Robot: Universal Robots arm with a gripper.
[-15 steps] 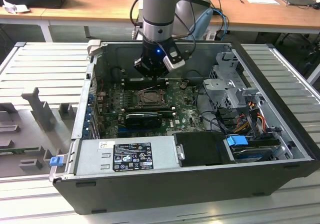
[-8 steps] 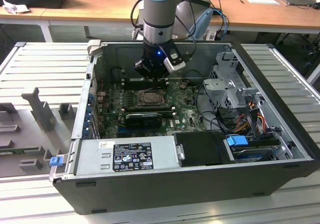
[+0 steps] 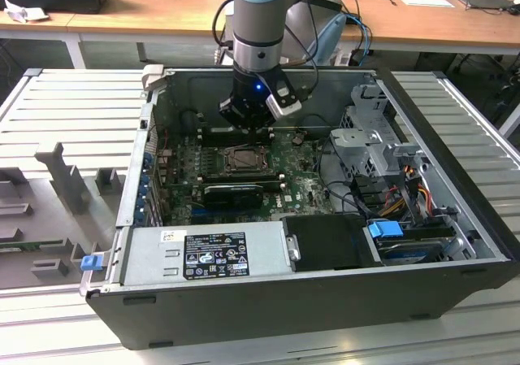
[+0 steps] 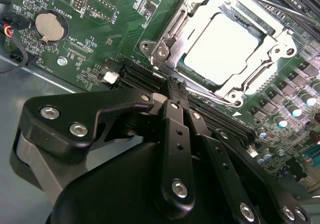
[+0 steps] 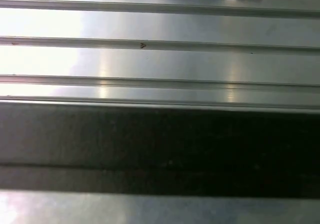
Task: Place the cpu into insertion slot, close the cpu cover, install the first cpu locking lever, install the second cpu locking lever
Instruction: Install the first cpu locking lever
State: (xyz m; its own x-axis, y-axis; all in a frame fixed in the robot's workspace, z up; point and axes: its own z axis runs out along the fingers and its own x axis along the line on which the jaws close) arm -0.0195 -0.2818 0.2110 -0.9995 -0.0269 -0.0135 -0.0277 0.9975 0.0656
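Robotics lab: opened computer (image 3: 244,308), workbenches (image 3: 162,11)

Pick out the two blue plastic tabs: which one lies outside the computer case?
The blue tab at the exterior view's left, sticking out from the case's outer corner. The other blue tab sits inside the case, at that view's right.

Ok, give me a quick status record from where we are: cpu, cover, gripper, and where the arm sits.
cpu: seated in the insertion slot, pale face up
cpu cover: appears down over the cpu, whose face shows through the window
latch state: cannot tell
gripper: fingertips together, nothing seen between them, close to the slot's edge
arm position: over the motherboard, inside the open computer case
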